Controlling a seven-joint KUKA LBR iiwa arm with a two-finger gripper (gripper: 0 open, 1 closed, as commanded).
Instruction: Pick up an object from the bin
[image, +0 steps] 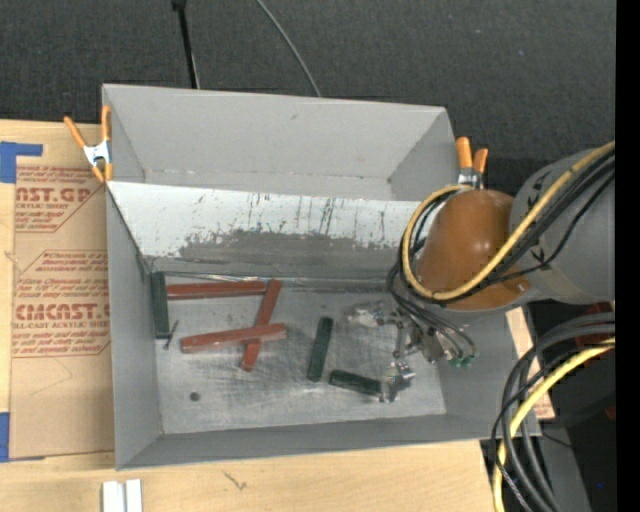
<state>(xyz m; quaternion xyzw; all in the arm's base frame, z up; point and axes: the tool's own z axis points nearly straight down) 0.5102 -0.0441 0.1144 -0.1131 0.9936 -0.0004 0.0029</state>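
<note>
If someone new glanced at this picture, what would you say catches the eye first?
The arm's rounded orange cover at the right of the bin stands out first, with the claw below it, close by a short dark green bar on the floor. To the left, reddish-brown bars lie crossed.

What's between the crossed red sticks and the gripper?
In the camera view, a slanted dark green stick and a sideways dark green stick next to the gripper.
</note>
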